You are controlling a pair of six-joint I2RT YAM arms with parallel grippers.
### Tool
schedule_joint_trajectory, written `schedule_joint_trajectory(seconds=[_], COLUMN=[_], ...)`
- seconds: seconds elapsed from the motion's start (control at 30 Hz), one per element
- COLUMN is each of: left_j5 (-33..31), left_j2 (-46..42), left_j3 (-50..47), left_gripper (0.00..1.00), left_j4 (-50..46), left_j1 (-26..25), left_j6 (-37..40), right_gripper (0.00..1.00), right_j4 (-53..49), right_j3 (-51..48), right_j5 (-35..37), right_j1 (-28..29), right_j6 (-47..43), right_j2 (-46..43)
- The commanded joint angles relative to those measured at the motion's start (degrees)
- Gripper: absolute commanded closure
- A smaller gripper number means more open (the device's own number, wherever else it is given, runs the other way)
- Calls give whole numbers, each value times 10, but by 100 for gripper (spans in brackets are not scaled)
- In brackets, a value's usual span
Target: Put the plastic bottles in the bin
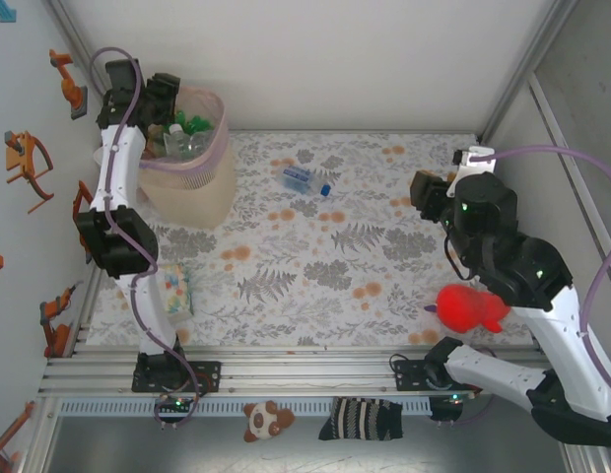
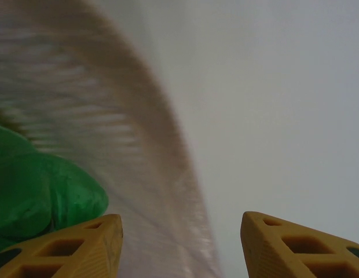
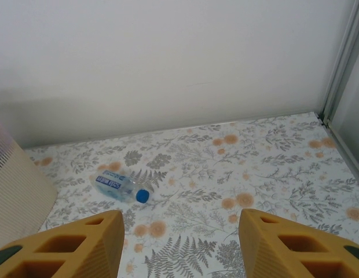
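While over bin (image 1: 187, 195) rim, left fingers (image 2: 69, 249) apart; bottle (image 1: 305, 180) on open table (image 1: 404, 251).

The left arm (image 1: 116, 187) stretches far forward, elbow behind the left end effector (image 2: 180, 234), whose yellow fingers (image 2: 81, 246) stand parted with nothing between. The right arm (image 1: 512, 261) folds back behind the right end effector (image 3: 180, 231) — fingers spread too, empty, tipped slightly downward.

Open bench (image 1: 384, 227) surrounds the lone bottle (image 1: 305, 181) on every side; the bin (image 1: 192, 192) blocks the far-left corner, a red plush toy (image 1: 470, 307) the near-right edge.
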Motion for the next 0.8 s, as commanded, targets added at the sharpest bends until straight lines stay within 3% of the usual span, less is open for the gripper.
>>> schedule_joint_trajectory(seconds=[0.0, 0.17, 0.47, 0.77], left_j5=[-6, 7, 39, 88], left_j2=[-27, -43, -79, -140], left_j3=[-57, -109, -72, -41], left_gripper=[45, 45, 45, 44], left_j4=[-2, 33, 42, 4], left_j1=[15, 24, 25, 25], left_j6=[-3, -20, 2, 59], right_gripper=[46, 46, 46, 46], right_j4=[4, 4, 10, 17], right_j3=[3, 6, 9, 28], right_j5=[4, -1, -6, -29], right_j1=[3, 3, 3, -1], right_j6=[8, 7, -14, -63], right_j2=[4, 10, 31, 111])
